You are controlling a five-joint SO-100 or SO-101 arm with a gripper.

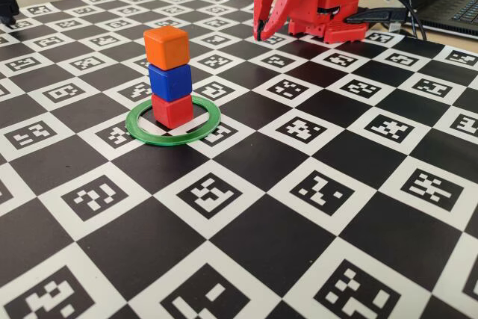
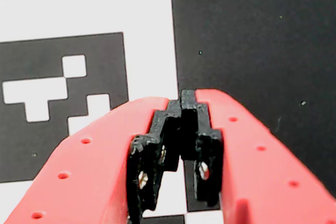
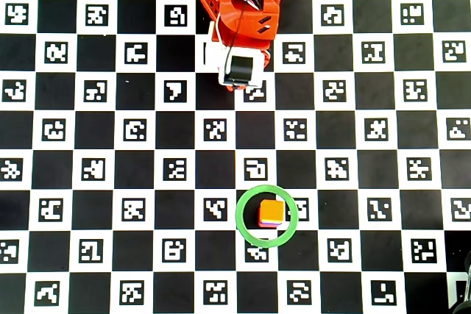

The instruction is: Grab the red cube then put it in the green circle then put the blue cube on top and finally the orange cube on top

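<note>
**Standing Tall: Three Cubes in the Ring**

Sitting inside the green circle (image 1: 173, 122), the red cube (image 1: 172, 110) holds the blue cube (image 1: 169, 81), with the orange cube (image 1: 166, 46) on top. The job looks done. Far back, well apart, the gripper (image 2: 181, 100) rests with its fingers pressed together, holding nothing.

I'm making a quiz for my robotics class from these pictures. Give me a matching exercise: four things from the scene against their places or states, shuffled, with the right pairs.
Things:
1. red cube
2. blue cube
3. orange cube
4. gripper

Places or states:
A. top of the stack
B. shut, empty, away from the stack
C. bottom, inside the green circle
D. middle of the stack

Pairs: 1-C, 2-D, 3-A, 4-B
</note>
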